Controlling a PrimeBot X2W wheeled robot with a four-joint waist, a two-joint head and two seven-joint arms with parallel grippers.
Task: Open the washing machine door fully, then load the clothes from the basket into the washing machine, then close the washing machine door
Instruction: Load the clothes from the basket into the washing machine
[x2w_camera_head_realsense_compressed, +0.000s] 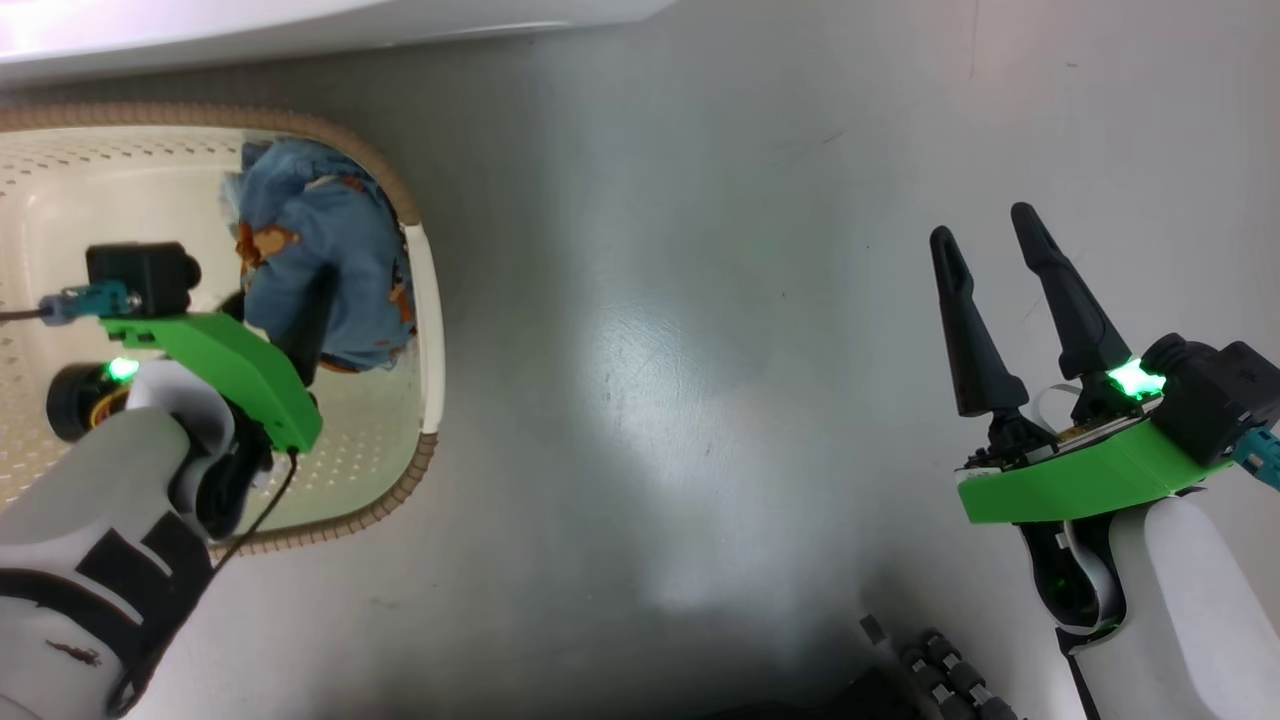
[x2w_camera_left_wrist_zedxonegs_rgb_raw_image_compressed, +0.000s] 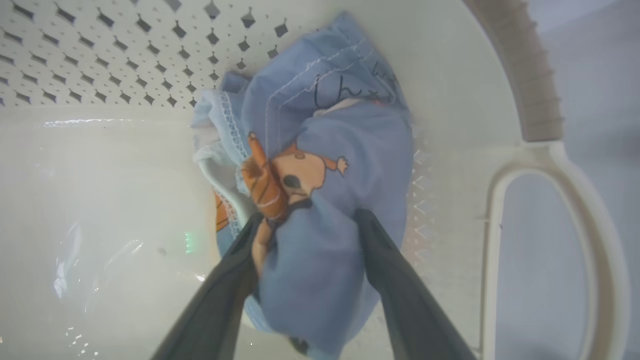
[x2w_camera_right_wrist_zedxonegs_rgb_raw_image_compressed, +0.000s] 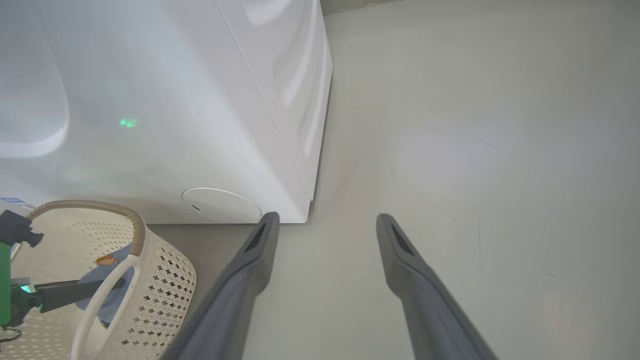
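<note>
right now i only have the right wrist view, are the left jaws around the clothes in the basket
Observer: Yes. In the left wrist view the left jaws stand wide, one on each side of the light blue bundle, with fabric bulging between them. I cannot tell if they pinch it.
Operator: any more clothes in there
Observer: The head view shows one bundle, lying by the handle side of the basket. The left arm hides part of the basket floor.

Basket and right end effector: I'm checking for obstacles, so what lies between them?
The stretch is bare: grey floor runs from the basket to the right end effector, seen in the head view.
</note>
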